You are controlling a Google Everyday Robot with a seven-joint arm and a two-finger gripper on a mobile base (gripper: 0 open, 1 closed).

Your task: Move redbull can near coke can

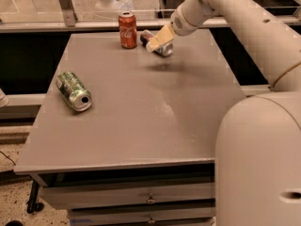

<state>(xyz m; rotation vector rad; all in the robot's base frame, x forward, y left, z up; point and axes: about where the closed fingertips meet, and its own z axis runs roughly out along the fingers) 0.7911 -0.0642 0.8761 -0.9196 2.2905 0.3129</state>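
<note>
The redbull can (164,49) lies on its side on the grey table (141,107), at the back, just right of the coke can. Its silver end points to the front right and its blue side is mostly hidden. The coke can (127,29) stands upright, red with white script. My gripper (158,38) hangs just above the redbull can, with a tan finger (159,36) across its middle. The gripper looks open and off the can.
A green-and-silver can (74,91) lies on its side at the table's left. My arm (244,18) reaches in from the right, and the robot's body (258,164) fills the lower right. A rail (70,25) runs behind the table's back edge.
</note>
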